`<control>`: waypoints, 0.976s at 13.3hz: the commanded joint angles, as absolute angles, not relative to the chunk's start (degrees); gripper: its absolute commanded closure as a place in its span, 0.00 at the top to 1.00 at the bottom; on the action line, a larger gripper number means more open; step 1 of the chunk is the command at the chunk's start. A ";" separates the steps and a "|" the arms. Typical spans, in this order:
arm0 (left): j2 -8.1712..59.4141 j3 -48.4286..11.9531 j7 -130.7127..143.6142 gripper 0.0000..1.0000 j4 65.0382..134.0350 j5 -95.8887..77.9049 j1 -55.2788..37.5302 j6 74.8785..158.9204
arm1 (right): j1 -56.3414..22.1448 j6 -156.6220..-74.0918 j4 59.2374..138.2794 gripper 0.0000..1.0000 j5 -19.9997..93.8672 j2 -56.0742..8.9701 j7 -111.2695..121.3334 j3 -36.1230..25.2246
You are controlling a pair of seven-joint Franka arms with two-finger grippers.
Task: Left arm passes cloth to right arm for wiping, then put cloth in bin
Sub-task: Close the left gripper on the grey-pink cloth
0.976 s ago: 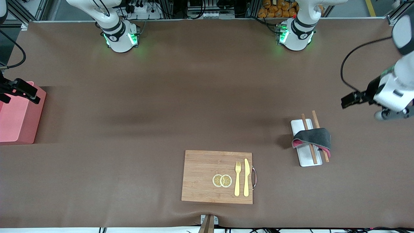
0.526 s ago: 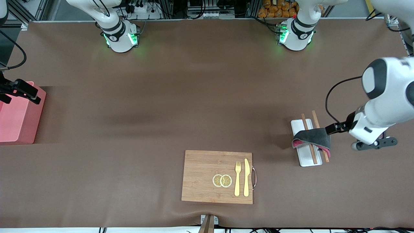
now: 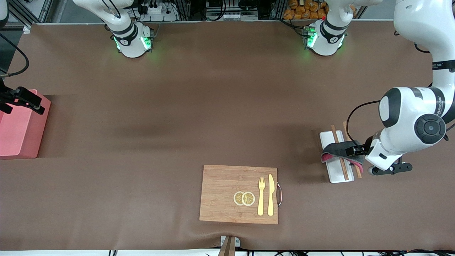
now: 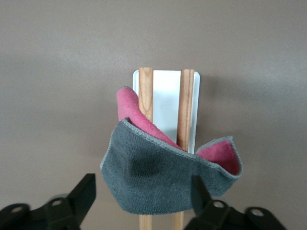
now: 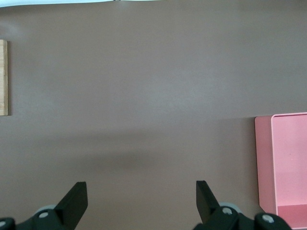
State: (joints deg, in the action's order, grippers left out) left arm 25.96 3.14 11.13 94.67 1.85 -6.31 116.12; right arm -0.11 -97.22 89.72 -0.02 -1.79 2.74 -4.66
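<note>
At the right arm's end of the table, your right gripper hangs over the pink bin and the bare mat just beside it, fingers spread wide and holding nothing; that arm waits.

Moving along, the wooden cutting board lies near the front camera at mid-table, with two lemon slices, a yellow fork and a yellow knife on it. It sits well apart from the cloth and should not get in your way.

Toward the left arm's end, the cloth is draped, grey face up with pink showing at the folds, across a small white tray and a pair of wooden chopsticks. The tray and sticks run lengthwise toward and away from the front camera; the cloth's long axis lies crosswise over them.

Your left gripper is still well above the cloth's edge on the side facing the left arm's end of the table. Its fingers are wide apart and hang above the grey cloth, with nothing clamped yet. The left arm is by far the nearer one, so the pick is yours to make from here.

The catch, I judge, is underneath: the chopsticks pass directly below the fold you are coming down to. Close too low and you may pinch a stick or drag the tray. Take only the raised grey edge.
</note>
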 commanded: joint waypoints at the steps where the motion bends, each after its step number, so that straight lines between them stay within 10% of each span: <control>1: 27.16 3.34 11.34 0.79 94.66 1.14 -6.42 116.46 | 0.62 -96.77 89.39 1.00 -0.09 -1.76 2.72 -4.22; 13: 28.39 3.25 11.60 0.60 94.75 0.44 -6.33 116.46 | 0.61 -96.68 89.47 1.00 -0.35 -1.93 2.81 -4.22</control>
